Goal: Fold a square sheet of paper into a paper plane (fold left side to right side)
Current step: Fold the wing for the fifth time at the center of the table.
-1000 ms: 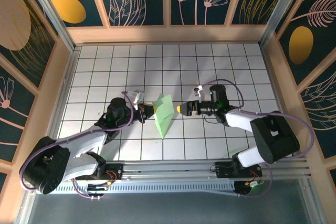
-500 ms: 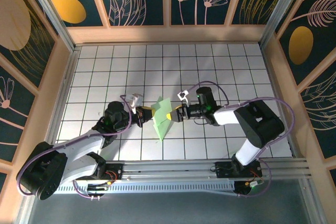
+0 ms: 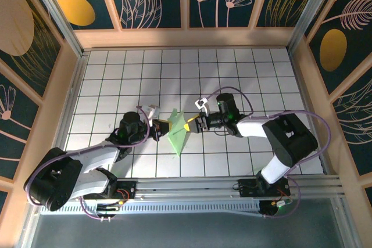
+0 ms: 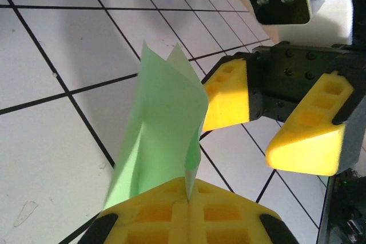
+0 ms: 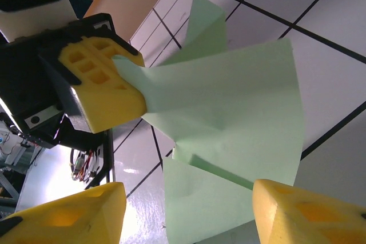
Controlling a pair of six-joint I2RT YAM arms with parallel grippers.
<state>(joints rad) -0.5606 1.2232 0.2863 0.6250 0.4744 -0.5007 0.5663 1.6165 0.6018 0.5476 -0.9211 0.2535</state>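
The square sheet of paper [image 3: 179, 133] is pale green and folded into an upright wedge, its point toward the near edge. My left gripper [image 3: 161, 127] is shut on the paper's left edge; in the left wrist view its yellow fingertips [image 4: 189, 198] pinch a thin fold of the paper [image 4: 166, 124]. My right gripper [image 3: 189, 125] stands open on the paper's right side. In the right wrist view its two yellow fingers [image 5: 63, 215] sit apart, with the paper [image 5: 234, 112] reaching between them untouched. The left gripper's finger [image 5: 103, 87] shows beyond the paper.
The white grid table [image 3: 232, 74] is boxed in by wooden walls [image 3: 186, 38] at the back and on both sides. A metal rail [image 3: 192, 189] carrying the arm bases runs along the near edge. Open tiles lie behind and to either side of the paper.
My right gripper has moved left from just a little way off up to the paper, and its jaws have narrowed around the paper's right side. The left gripper has kept its hold, barely moving.
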